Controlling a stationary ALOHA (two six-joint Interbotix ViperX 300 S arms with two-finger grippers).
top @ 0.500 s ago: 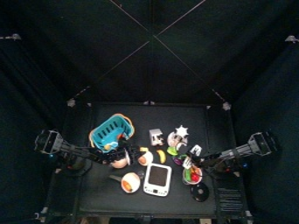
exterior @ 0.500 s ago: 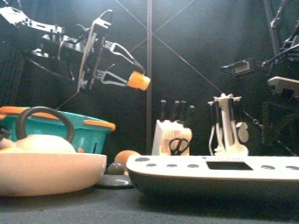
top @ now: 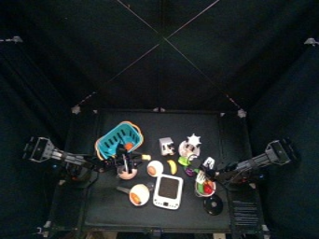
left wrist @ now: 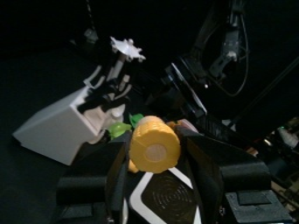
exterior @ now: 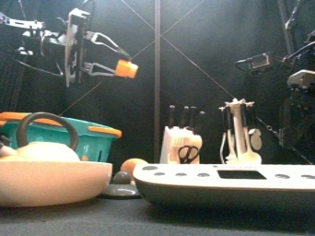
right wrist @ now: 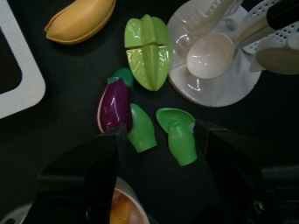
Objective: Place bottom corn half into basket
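My left gripper (exterior: 113,63) is shut on the corn half (exterior: 127,67), a short yellow-orange piece, and holds it high above the table. In the left wrist view the corn half (left wrist: 152,145) sits between the two jaws of the left gripper (left wrist: 153,166). The teal basket (exterior: 76,135) with slotted sides stands at the left, below the gripper; in the top view the basket (top: 118,139) lies just beyond the left gripper (top: 123,168). My right gripper (right wrist: 163,154) is open and empty, resting over the table's right side (top: 215,175).
A cream kettle (exterior: 43,152) behind a pan and a white cooktop (exterior: 227,180) stand in front. A knife block (exterior: 185,144) and a utensil holder (exterior: 241,134) stand behind. An eggplant (right wrist: 114,106), pea pods (right wrist: 143,128) and a green fruit (right wrist: 149,51) lie under the right gripper.
My left gripper has moved up and to the left with the corn half in it, and the left arm has drawn back. The right arm has not moved.
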